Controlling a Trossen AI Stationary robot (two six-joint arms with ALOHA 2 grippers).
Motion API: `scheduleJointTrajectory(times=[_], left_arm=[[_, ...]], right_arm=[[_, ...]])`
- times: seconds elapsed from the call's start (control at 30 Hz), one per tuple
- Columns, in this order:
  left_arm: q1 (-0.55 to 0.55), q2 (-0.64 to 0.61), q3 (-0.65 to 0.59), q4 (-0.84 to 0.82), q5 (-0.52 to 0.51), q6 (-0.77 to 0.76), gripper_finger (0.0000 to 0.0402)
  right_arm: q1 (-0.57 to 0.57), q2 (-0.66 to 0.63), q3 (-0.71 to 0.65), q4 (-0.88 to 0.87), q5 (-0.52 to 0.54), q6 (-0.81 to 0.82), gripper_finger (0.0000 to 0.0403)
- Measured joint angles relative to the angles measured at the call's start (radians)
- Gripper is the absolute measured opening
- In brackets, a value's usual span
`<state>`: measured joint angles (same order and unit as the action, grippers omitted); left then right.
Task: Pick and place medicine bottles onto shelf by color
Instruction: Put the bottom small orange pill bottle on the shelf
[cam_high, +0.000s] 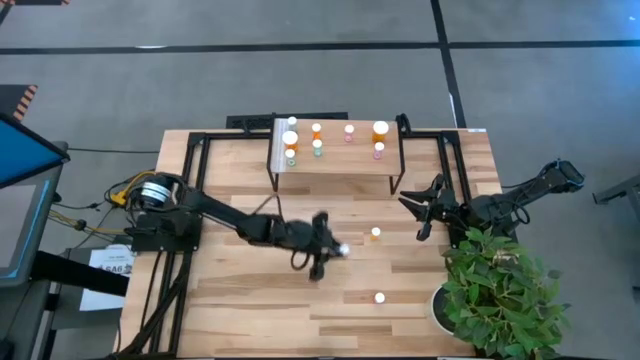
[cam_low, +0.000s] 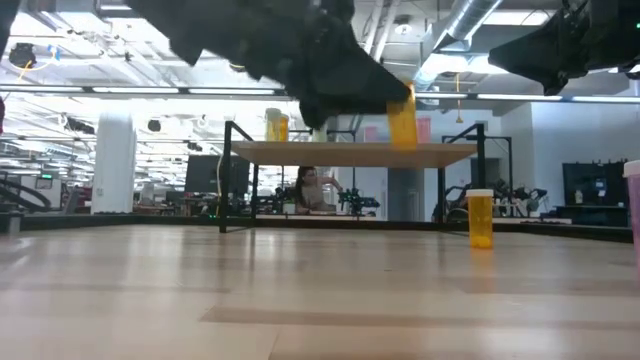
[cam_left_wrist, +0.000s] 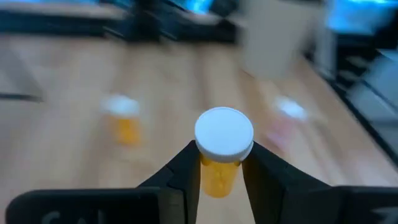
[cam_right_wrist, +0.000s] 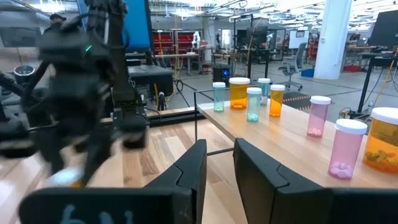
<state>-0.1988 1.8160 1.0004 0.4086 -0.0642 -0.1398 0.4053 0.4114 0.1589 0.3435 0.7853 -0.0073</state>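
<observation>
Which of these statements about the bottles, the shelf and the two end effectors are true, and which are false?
1. The left end effector holds an orange bottle with a white cap. True.
2. The shelf carries no bottles. False: several stand on it.
3. The right end effector grips a pink bottle. False: it is open and holds nothing.
4. An orange bottle on the table stands between the two end effectors. True.

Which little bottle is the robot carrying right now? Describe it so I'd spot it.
Start at the raised wooden shelf, then look nearer, at mid-table, to the left arm's tool. Pinched between its fingers is an orange bottle with a white cap, the only one lifted off the table.
</observation>
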Motion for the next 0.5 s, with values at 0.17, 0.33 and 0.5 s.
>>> scheduleJointTrajectory(times=[0.17,0.33,0.5], left_arm=[[0.094,-0.088,0.000,0.004,-0.174,0.000,0.0087],[0.198,-0.103,0.080,-0.100,-0.187,0.014,0.0087],[0.283,-0.069,0.234,-0.293,-0.262,0.017,0.0087]], right_arm=[[0.000,0.000,0.000,0.001,0.000,0.000,0.0102],[0.000,0.000,0.000,0.003,0.000,0.000,0.0102],[-0.011,0.000,0.000,0.004,0.000,0.000,0.0102]])
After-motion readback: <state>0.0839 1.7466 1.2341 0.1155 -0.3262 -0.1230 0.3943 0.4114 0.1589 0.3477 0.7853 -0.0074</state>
